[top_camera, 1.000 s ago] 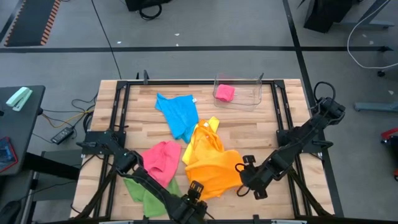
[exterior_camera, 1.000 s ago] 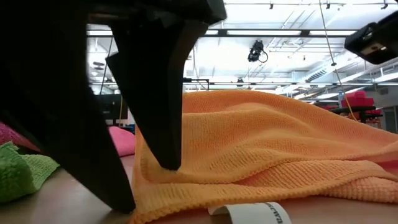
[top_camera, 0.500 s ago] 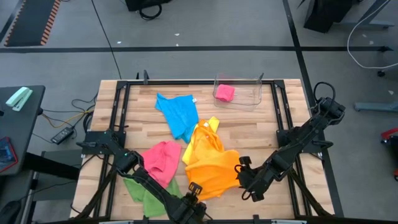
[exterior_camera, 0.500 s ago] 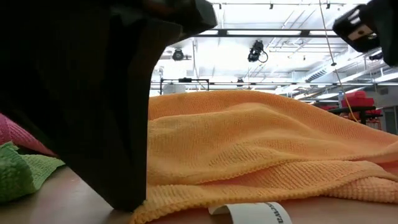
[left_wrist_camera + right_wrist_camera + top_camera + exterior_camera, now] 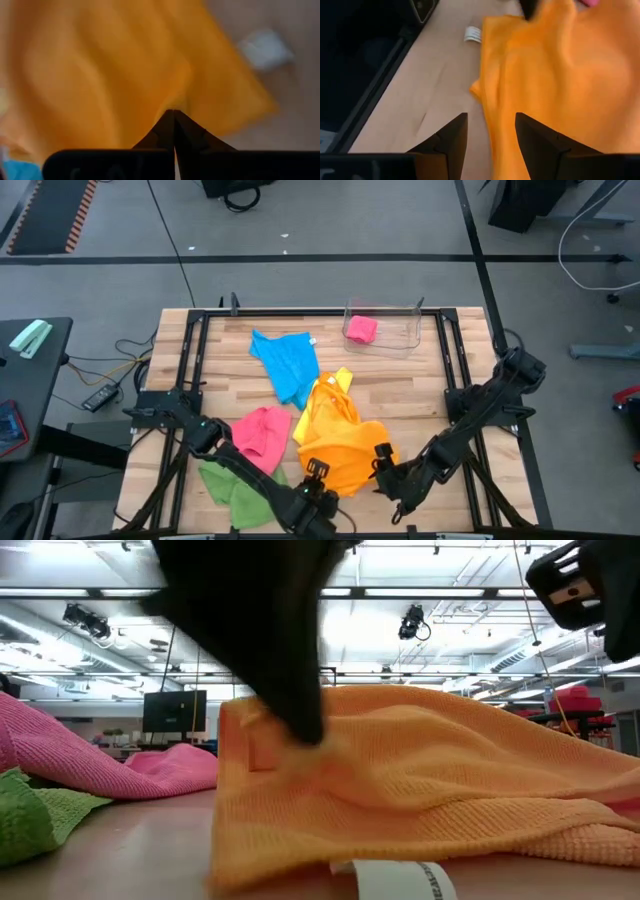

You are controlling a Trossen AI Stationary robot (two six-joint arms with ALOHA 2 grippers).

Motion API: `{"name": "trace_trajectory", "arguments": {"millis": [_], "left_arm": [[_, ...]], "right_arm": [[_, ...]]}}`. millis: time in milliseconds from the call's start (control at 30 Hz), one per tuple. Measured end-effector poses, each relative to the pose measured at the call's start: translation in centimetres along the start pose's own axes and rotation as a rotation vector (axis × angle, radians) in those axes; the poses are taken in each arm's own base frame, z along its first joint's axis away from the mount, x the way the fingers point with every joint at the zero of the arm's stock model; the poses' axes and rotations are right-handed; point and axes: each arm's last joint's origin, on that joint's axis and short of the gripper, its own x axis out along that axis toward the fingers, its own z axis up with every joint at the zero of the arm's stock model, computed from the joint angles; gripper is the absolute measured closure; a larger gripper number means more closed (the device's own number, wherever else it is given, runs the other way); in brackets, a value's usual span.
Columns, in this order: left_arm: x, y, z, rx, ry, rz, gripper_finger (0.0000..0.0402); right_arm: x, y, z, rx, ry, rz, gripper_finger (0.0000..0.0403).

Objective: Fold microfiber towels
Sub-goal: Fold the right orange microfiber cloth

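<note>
The orange towel (image 5: 340,452) lies crumpled at the table's near middle, its white tag (image 5: 395,880) on the wood. My left gripper (image 5: 316,471) is shut on its near-left edge. My right gripper (image 5: 491,131) is open and low at the towel's right edge (image 5: 492,107), which runs between the two fingers; whether they touch it does not show. The yellow towel (image 5: 325,402) rests partly under the orange one. The blue (image 5: 288,362), pink (image 5: 258,438) and green (image 5: 232,490) towels lie loose on the table. My left gripper pinches the orange towel's near-left edge (image 5: 262,730) between its two shut fingers (image 5: 300,710). They come slanting down from the near side. That edge is raised off the table and the cloth drops slack from it, while the rest lies on the wood.
A clear plastic bin (image 5: 395,338) at the far right holds a balled pink cloth (image 5: 361,329). The black frame rails (image 5: 190,380) run along the table's sides. Bare wood shows at the right (image 5: 430,395) of the towels.
My left gripper has shut on the orange towel's near-left edge, then risen and gone a little toward the far edge, lifting that edge off the wood. My right gripper has gone toward the towel's right edge, tipping further down, still open.
</note>
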Motion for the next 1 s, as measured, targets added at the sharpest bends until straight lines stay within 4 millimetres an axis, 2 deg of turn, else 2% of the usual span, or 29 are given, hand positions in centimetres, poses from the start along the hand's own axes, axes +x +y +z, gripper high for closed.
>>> {"name": "trace_trajectory", "arguments": {"millis": [167, 400, 567, 767, 833, 1000], "left_arm": [[0.5, 1.2, 0.3, -0.061, 0.003, 0.003, 0.0385], [-0.1, 0.0, 0.3, -0.052, -0.005, -0.1, 0.0393], [-0.8, -1.1, 0.3, -0.054, -0.021, -0.153, 0.0394], [-0.9, -1.4, 0.2, -0.067, -0.018, -0.165, 0.0393], [-0.8, -1.5, 0.1, -0.031, -0.025, -0.165, 0.0371], [-0.7, -2.1, -0.5, 0.179, -0.011, -0.14, 0.0281]], "right_arm": [[1.9, 0.5, 0.0, -0.002, -0.067, -0.047, 0.0229], [2.8, 0.8, 0.1, -0.013, -0.115, -0.075, 0.0229], [2.8, 0.8, 0.2, -0.023, -0.125, -0.079, 0.0229], [2.7, 0.8, 0.3, -0.017, -0.137, -0.076, 0.0229], [2.7, 0.8, 0.3, -0.011, -0.136, -0.076, 0.0229], [2.8, 0.6, 0.4, -0.015, -0.136, -0.081, 0.0229]]}}
